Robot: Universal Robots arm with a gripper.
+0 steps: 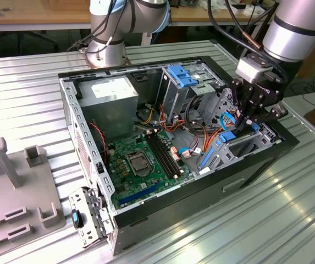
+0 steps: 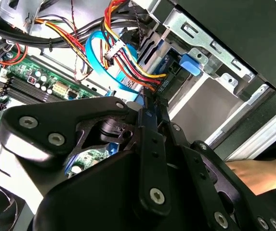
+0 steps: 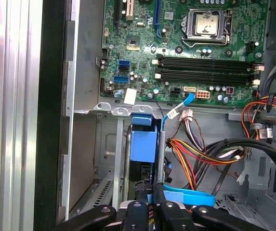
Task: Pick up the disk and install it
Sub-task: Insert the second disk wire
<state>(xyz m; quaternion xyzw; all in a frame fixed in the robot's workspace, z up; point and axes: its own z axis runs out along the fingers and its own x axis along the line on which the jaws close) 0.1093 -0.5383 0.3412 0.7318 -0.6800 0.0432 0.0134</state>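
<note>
Step in hand: install, judged well along; pick-up looks done, disk (image 3: pixel 143 144) standing on edge in the drive bay (image 3: pixel 110 144) at the case's front corner, not yet surely seated.

Jaws: closed on the disk's upper edge, gripper (image 1: pixel 244 122) pinching it between narrow black fingers (image 3: pixel 140 195); in the second wrist view the fingers meet on a thin dark-blue edge, gripper (image 2: pixel 150 113) tight around it.

Disk position: upright inside the bay, blue plastic rail facing the first wrist view, blue tab at the end toward the motherboard (image 3: pixel 195 48); in the exterior view, blue rail (image 1: pixel 227 137) just below the gripper, beside the metal cage.

Surroundings: bundle of orange, red and yellow power wires (image 3: pixel 188 156) just beside the disk; flat light-blue data cable (image 2: pixel 110 67) looping close to the fingers; lighter blue bracket (image 1: pixel 180 76) on the upper cage, well apart.

Next move, as a judgement: straight push along the bay guides until the rails latch, kept square to the cage walls; cables crowding the slot likely to snag or get pinched, so care on that side.

Arm pose: wrist reaching down into the open case (image 1: pixel 86 143) from the exterior view's right, tool pointing steeply downward, silver forearm (image 1: pixel 294 27) angled up and away; arm base (image 1: pixel 106 49) on the ribbed metal worktop (image 1: pixel 289 209) behind the case.

Also present: a person's hand (image 2: pixel 263 174) near the case's outer wall.
</note>
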